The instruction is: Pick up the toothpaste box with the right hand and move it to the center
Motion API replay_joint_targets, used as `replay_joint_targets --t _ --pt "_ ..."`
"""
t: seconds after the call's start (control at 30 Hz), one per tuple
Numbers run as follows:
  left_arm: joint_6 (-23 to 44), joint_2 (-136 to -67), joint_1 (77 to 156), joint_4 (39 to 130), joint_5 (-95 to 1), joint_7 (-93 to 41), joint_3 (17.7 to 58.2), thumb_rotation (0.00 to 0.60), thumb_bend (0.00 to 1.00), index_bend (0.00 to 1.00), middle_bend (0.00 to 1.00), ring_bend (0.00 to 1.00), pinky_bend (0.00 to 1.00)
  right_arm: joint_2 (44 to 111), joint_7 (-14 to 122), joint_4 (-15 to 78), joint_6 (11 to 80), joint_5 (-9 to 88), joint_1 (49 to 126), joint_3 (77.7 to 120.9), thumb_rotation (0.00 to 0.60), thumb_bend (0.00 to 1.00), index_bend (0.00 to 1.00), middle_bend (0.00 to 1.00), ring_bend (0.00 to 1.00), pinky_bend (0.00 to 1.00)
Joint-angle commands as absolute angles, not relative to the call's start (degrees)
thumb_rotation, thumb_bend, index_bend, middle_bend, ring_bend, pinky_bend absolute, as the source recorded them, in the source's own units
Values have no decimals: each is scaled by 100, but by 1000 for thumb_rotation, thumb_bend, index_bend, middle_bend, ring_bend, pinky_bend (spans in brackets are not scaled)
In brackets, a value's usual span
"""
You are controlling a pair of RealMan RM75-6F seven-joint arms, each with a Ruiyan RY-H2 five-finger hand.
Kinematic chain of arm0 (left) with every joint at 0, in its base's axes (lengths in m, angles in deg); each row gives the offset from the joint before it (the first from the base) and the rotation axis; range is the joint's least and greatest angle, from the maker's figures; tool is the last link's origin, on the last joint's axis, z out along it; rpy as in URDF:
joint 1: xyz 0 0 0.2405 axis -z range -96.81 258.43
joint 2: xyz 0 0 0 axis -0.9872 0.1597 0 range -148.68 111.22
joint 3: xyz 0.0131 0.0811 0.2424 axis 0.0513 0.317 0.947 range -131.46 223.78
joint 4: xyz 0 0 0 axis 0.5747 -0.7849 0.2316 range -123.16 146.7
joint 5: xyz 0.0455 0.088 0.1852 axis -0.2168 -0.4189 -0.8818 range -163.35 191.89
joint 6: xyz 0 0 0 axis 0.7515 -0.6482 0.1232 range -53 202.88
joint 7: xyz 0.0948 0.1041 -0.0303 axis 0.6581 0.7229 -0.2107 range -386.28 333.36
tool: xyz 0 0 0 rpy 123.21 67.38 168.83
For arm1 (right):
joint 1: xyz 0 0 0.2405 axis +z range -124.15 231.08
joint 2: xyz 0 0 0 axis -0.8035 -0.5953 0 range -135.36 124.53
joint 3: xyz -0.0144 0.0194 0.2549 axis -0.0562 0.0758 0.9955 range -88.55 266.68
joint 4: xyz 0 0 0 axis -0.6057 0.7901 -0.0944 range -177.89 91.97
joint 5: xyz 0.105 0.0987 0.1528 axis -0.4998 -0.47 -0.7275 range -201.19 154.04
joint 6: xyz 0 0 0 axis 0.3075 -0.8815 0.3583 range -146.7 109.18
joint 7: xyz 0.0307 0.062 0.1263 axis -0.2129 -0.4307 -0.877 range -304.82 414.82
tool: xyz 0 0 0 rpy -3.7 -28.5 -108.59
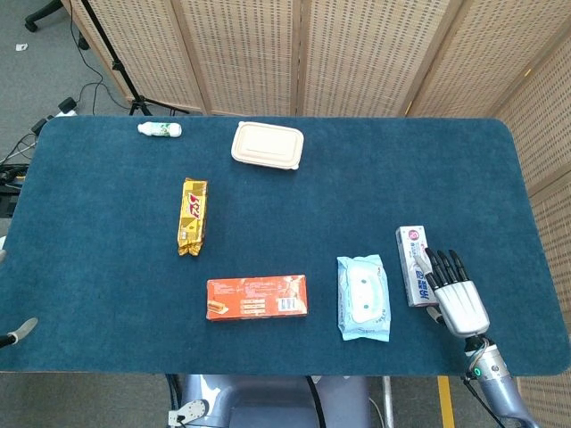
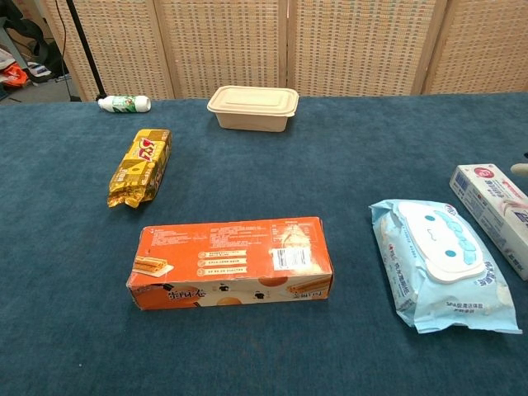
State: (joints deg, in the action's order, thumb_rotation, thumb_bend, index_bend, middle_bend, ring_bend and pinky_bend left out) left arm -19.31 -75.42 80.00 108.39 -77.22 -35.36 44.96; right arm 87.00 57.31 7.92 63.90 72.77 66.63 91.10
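Note:
The toothpaste box (image 1: 412,252) is white with red and blue print and lies flat at the near right of the blue table (image 1: 375,178). It also shows at the right edge of the chest view, toothpaste box (image 2: 491,202). My right hand (image 1: 457,299) hovers over the box's near right end with straight, slightly spread fingers, holding nothing. Whether it touches the box is unclear. One of its fingertips (image 2: 520,168) pokes in at the chest view's right edge. Of my left hand (image 1: 21,330) only a fingertip shows at the near left table edge.
A light blue wet-wipes pack (image 1: 363,297) lies just left of the toothpaste box. Further left are an orange biscuit box (image 1: 257,297) and a yellow snack pack (image 1: 192,215). A beige lidded container (image 1: 267,145) and a small bottle (image 1: 160,129) sit at the far side.

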Motion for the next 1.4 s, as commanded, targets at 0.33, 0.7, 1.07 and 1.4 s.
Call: replay_joint_targets --t 0.33,0.7,1.07,1.4 --pt "-1892 -7536 8006 10807 -7645 -3611 4473 600 0 0 0 0 0 8961 5852 535 5905 6864 6999 9364 600 0 0 0 0 0" --pt "-1762 -7514 8041 10798 -7509 -3651 4445 600 0 0 0 0 0 9080 6151 714 5312 6299 7473 9779 600 0 0 0 0 0" --pt "-1668 -7493 8058 10760 -7318 -3745 4381 600 0 0 0 0 0 9364 6502 581 4685 5746 7952 10110 600 0 0 0 0 0" --pt "-1548 -7475 8084 10738 -7158 -3789 4339 600 0 0 0 0 0 9531 6617 328 4408 5340 8355 10441 600 0 0 0 0 0"
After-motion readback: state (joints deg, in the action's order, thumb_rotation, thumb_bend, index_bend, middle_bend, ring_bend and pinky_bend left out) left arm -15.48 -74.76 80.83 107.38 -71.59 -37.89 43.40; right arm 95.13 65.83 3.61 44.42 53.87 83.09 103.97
